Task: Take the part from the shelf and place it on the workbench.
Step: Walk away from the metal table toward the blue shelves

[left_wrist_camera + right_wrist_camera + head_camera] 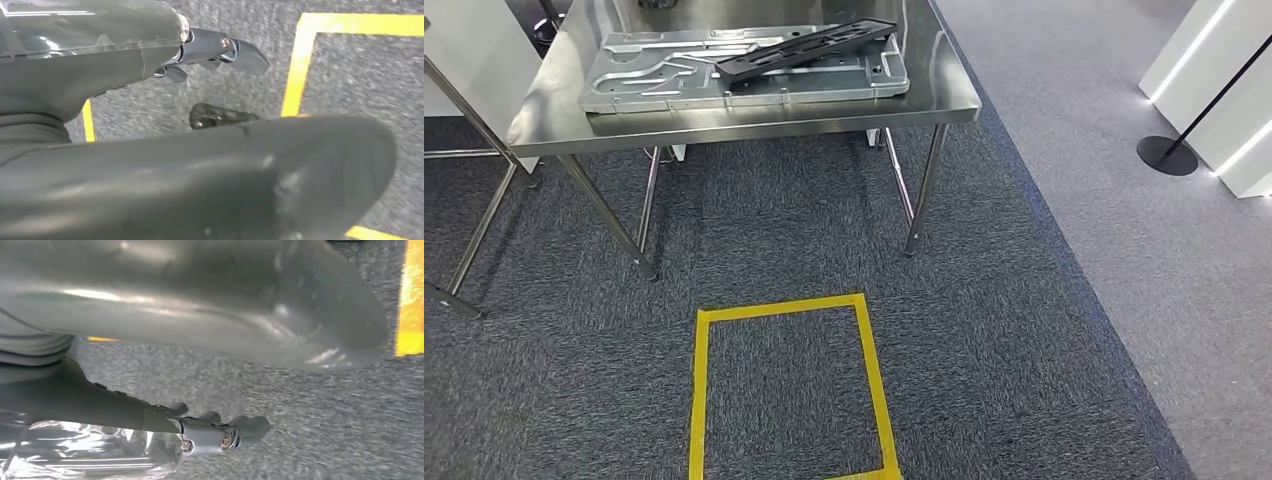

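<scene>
— Stainless steel: that is what we see first, the workbench (754, 110) up at twelve o'clock in the head view, its legs standing on dark grey carpet (984, 350).

— And the part?

— We see the long black part (809, 48) lying on the workbench already, slanted across a flat silver stamped panel (724, 75), its far end pointing toward one o'clock. It rests on the panel, not on the bare bench top.

— What lies nearer to us?

— A rectangle of yellow tape (784, 305) on the carpet at six o'clock. At three o'clock a black stand base (1167, 155) sits on the paler floor beside white lit panels (1224, 70).

— The hands?

— In the left wrist view we see the left hand (215, 52) over the carpet with its fingers stretched out and apart from the thick thumb; it holds nothing. In the right wrist view the right hand (220, 432) looks the same, fingers extended, thumb apart, nothing between them. Both pictures are somewhat blurred, with yellow tape showing on the carpet beneath each hand.
</scene>
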